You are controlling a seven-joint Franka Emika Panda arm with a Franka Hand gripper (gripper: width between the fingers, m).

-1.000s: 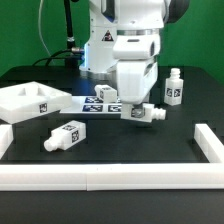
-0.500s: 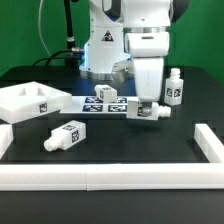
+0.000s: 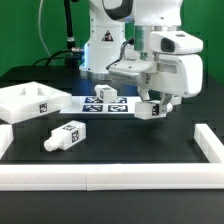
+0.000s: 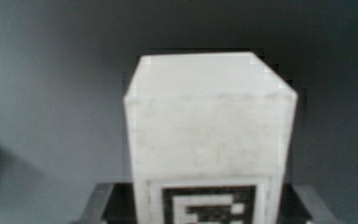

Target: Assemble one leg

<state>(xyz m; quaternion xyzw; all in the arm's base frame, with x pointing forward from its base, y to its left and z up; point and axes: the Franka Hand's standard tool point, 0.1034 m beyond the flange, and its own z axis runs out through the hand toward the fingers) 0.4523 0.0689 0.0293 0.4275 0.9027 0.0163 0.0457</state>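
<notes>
**Leg in the grip, open counter ahead**

The end effector (image 3: 149, 102) is closed narrowly on one leg (image 3: 151, 111), to the exterior view's right of centre and low over the black counter (image 3: 130, 152). I cannot tell from that view whether the leg is clear of the surface or brushing it. In the wrist view the leg (image 4: 208, 120) fills the frame as a plain white block. Its square tag is at the end nearest the dark fingertips (image 4: 105, 205), and the peg cannot be made out.

The leg looks like a small moulded plastic part, so I judge it light, rigid and unlikely to be hurt by a firm pinch. Its smooth faces could let it twist between the pads. The flat sides of the block are the best place to hold, leaving the round peg free for seating.

There is room to work. The nearest neighbours are a standing leg (image 3: 107, 95) behind the gripper and a leg lying on the marker board (image 3: 92, 106). Beyond those sits the large panel (image 3: 28, 100).

The front rail (image 3: 100, 178) and the side rail (image 3: 208, 143) fence the counter. A low sweep toward either could catch the held part, so any travel is better made lifted.
</notes>
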